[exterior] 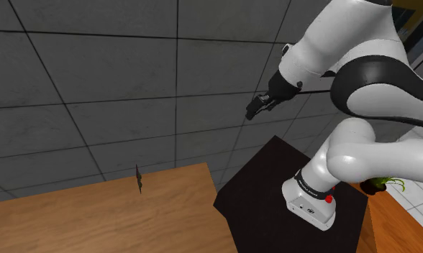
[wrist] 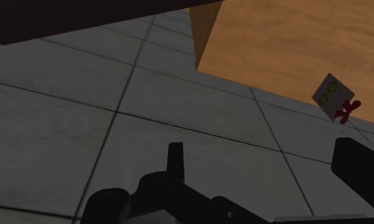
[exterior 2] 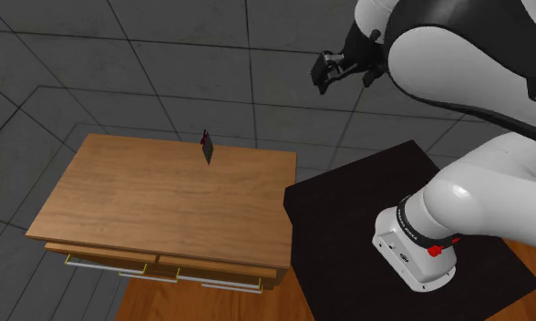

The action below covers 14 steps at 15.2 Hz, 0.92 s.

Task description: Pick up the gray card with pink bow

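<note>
Shoulder view first: where is the card (exterior: 139, 178)?

On the table (exterior: 95, 215), upright on its edge, close to the far side. From there it shows edge-on as a thin dark sliver. The wrist view gives its face (wrist: 331, 94): a flat pale grey square with small green marks, and a reddish-pink bow (wrist: 346, 112) at one corner.

And the hand (exterior: 257, 108)?

High in the air, off past the table's corner and over the floor (wrist: 84, 95), well apart from the card. Its two black fingers stand apart with nothing between them, so it is open and empty.

So which step is this?

I'd call it the approach, barely begun. The grasp itself is not yet started.

What does the next move ask for?

Travel across and down toward the card, then turn the wrist so the fingers straddle its thin faces. It looks light and stiff, and standing like that I'd guess a nudge would tip it. A gentle, square close seems wise.

What's around it?

The table is smooth warm wood with drawers (exterior 2: 166, 266) in front. The wall is large matte dark grey tiles. The arm's stand (exterior 2: 339, 237) is a plain black box just beside the table.
</note>
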Available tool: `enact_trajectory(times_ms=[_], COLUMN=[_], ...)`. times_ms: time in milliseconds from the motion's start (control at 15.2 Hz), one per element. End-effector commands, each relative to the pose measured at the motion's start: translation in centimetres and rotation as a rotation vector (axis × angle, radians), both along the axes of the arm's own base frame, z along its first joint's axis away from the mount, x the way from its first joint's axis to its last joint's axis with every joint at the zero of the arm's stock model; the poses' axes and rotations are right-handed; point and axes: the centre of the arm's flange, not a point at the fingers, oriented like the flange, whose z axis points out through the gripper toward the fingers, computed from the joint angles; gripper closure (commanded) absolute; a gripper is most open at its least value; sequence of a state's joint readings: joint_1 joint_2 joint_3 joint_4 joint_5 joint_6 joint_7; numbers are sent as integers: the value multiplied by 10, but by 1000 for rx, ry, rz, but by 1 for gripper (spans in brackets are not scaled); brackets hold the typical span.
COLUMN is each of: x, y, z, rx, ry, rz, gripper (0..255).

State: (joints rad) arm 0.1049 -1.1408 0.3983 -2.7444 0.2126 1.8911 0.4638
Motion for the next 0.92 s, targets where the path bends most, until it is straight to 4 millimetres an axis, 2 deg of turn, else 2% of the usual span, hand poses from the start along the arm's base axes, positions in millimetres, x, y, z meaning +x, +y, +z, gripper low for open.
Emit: enact_trajectory(times_ms=[0, 462, 858], x=[-8, -22, -21], y=[23, 103, 164], z=[-25, -105, -180], rx=[-27, -125, -208], ry=[-57, -238, -394], rz=[-8, -29, -47], gripper=[0, 0, 0])
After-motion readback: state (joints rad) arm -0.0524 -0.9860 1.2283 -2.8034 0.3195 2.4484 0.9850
